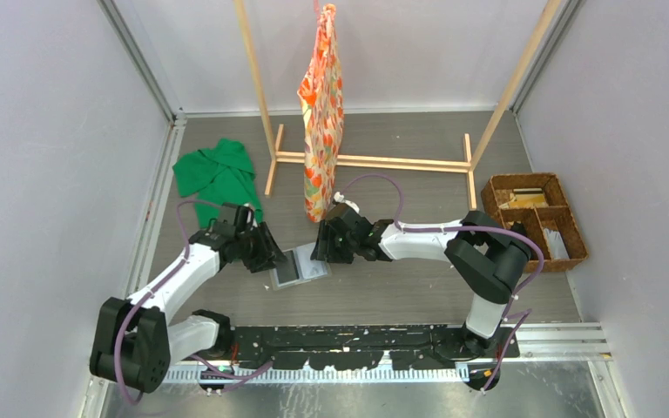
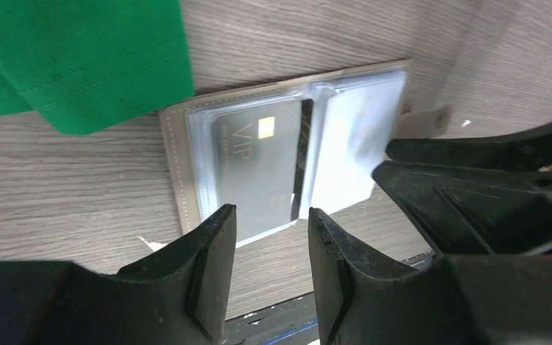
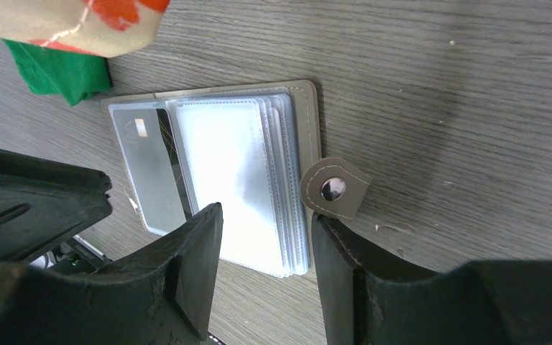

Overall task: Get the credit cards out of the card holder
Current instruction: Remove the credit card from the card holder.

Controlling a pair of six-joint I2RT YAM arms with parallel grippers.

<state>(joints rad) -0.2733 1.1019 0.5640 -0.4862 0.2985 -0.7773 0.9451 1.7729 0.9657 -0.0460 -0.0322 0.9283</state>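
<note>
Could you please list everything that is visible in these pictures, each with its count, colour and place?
card holder: one, grey with clear pockets, lying open on the table between the two grippers
card: one visible, dark grey with VIP print, inside a clear pocket
snap tab: one, grey with a metal stud, at the holder's edge
green cloth: one, green, far left on the table
wooden rack: one, pale wood, at the back
patterned fabric: one, orange and cream, hanging from the rack
wicker basket: one, brown, at the right; contents too small to tell
table: one, grey wood grain
left gripper: one, black, open, over the holder
right gripper: one, black, open, over the pockets
</note>
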